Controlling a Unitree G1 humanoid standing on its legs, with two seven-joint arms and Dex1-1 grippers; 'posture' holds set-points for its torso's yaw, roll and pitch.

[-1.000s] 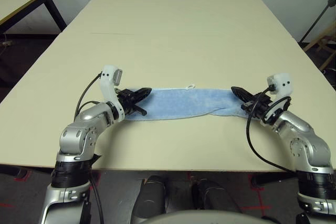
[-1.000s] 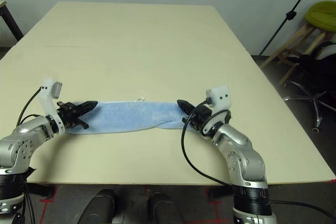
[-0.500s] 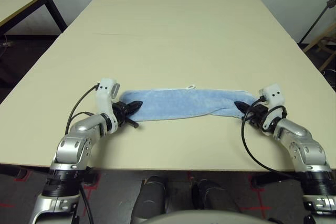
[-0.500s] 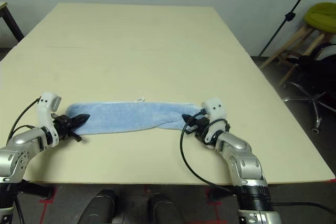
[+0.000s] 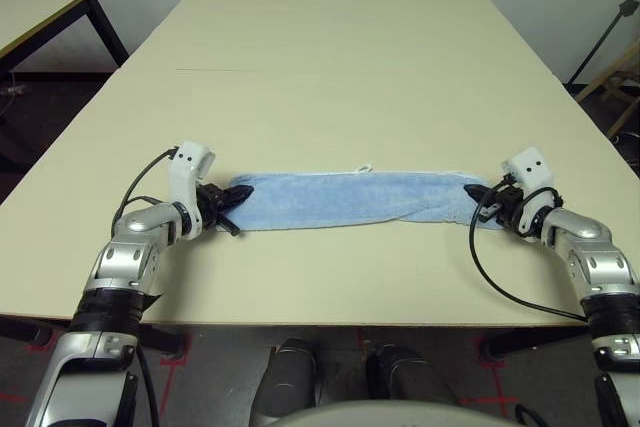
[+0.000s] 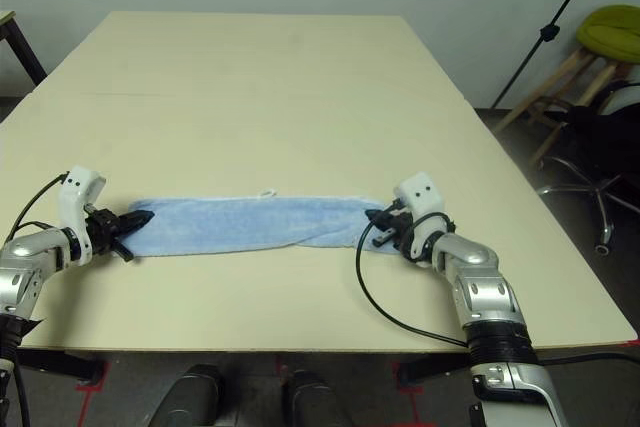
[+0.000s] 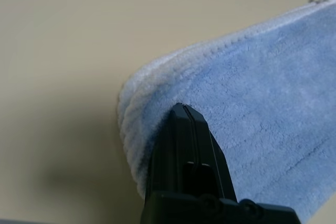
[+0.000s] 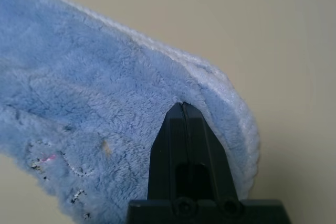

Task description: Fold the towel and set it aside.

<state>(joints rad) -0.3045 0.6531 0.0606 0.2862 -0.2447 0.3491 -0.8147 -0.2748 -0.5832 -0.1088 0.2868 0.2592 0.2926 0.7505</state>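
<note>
towel (image 5: 350,197): light blue fluffy terry cloth, ribbed white stitched edge | table (image 5: 340,67): smooth matt beige top | left gripper (image 7: 184,116): black plastic, slight sheen | right gripper (image 8: 182,109): same black plastic | forearms: silver metal, semi-gloss

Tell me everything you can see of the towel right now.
The towel is light blue terry cloth with white stitched edging and a small white loop on its far edge. It lies flat on the beige table as a long narrow band, apparently folded lengthwise, running left to right near the front edge. The left gripper is shut at its left end and the right gripper shut at its right end, both fingertips against the pile.
</note>
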